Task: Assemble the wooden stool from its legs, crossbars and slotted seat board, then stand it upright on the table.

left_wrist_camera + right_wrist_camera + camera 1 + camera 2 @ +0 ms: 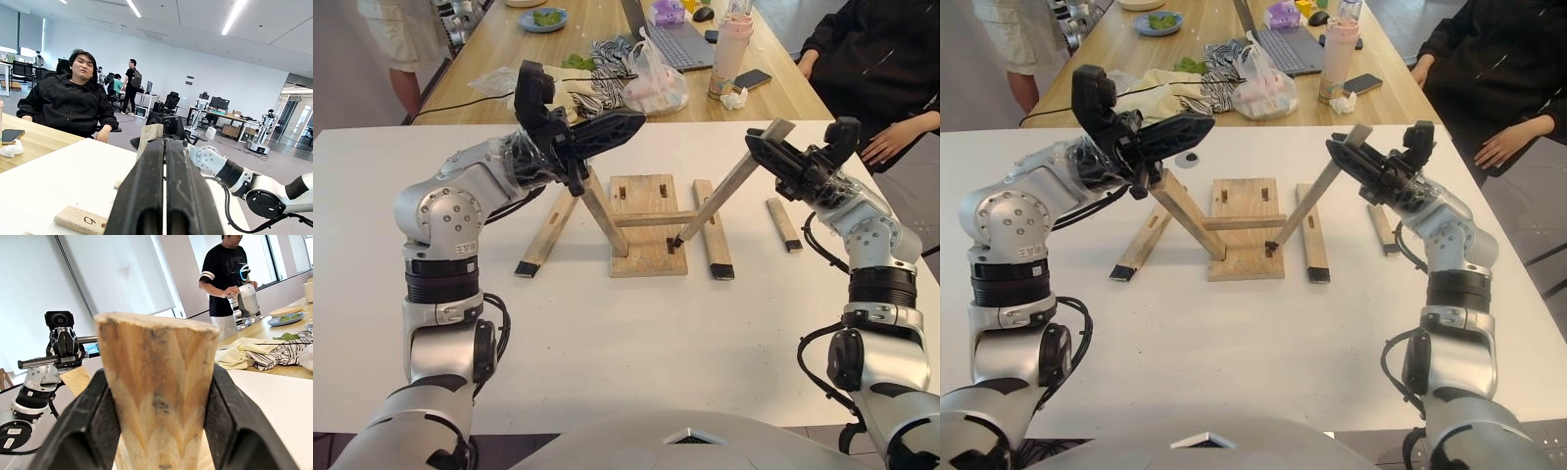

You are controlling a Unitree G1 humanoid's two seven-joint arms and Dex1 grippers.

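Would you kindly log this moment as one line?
seat board: flat on table | left pincer: shut, over left leg | right pincer: shut on right leg | crossbar: between them

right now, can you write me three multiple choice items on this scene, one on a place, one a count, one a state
1. Where does the seat board lie? A on the white table; B on the wooden desk behind; C in a gripper.
2. How many loose wooden pieces lie beside it? A one; B three; C five.
3. The right gripper has its fingers: A open and empty; B shut on a leg; C shut on a cup.
Answers: 1 A, it lies flat on the white table. 2 B, one left, two right. 3 B, both fingers clamp the leg's top end.
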